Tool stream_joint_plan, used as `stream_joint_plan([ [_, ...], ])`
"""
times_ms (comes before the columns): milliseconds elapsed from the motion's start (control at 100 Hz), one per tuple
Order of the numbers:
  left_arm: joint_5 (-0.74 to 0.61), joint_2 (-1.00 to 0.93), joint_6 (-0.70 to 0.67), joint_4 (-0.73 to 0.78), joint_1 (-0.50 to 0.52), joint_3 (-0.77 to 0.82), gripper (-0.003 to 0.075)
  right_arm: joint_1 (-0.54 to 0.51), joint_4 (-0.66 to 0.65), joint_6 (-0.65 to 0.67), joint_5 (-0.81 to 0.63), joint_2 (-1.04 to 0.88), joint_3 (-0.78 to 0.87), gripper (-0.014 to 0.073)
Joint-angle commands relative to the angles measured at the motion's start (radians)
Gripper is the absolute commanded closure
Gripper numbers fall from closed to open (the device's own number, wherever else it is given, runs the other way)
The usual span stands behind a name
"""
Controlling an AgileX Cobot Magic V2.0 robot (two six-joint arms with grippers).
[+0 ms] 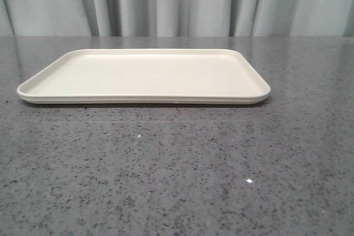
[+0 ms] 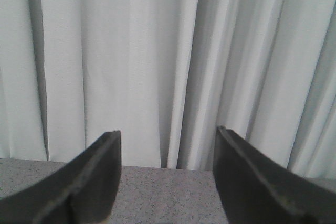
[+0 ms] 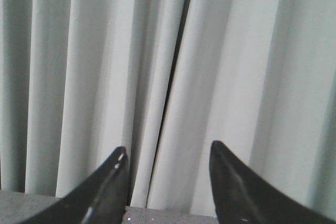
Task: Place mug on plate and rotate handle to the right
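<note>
The plate [image 1: 144, 75], a large flat cream rectangular tray with a low rim, lies on the grey speckled table in the front view, with nothing on it. The mug and its handle are out of view in every frame. Neither gripper shows in the front view. In the left wrist view my left gripper [image 2: 168, 137] is open and empty, its dark fingers [image 2: 94, 177] apart, facing the curtain over the table. In the right wrist view my right gripper [image 3: 168, 150] is open and empty, also facing the curtain.
A pale pleated curtain [image 1: 177, 1] hangs behind the table's far edge. The grey speckled tabletop [image 1: 177, 181] stretches in front of the plate and to both sides.
</note>
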Motion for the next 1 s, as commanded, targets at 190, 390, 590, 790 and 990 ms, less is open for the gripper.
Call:
stream_joint_plan([
  [190,-0.066,0.011,-0.01,-0.015,0.002,-0.041,0.0321,-0.007,0.0,-0.005,-0.103,0.011,-0.034,0.0219],
  [390,-0.061,0.011,-0.01,-0.015,0.002,-0.041,0.0321,-0.007,0.001,-0.005,-0.055,0.011,-0.034,0.0208],
  [590,-0.061,0.011,-0.008,-0.011,0.002,-0.041,0.0321,-0.007,0.063,-0.004,-0.031,0.012,-0.036,0.0098],
  [790,-0.06,0.011,-0.008,0.007,0.002,-0.041,0.0321,-0.007,0.102,-0.004,-0.006,0.034,-0.039,0.006],
  [990,-0.044,0.011,-0.008,0.01,0.002,-0.049,0.0323,-0.007,0.101,-0.004,0.032,0.069,-0.101,0.006],
])
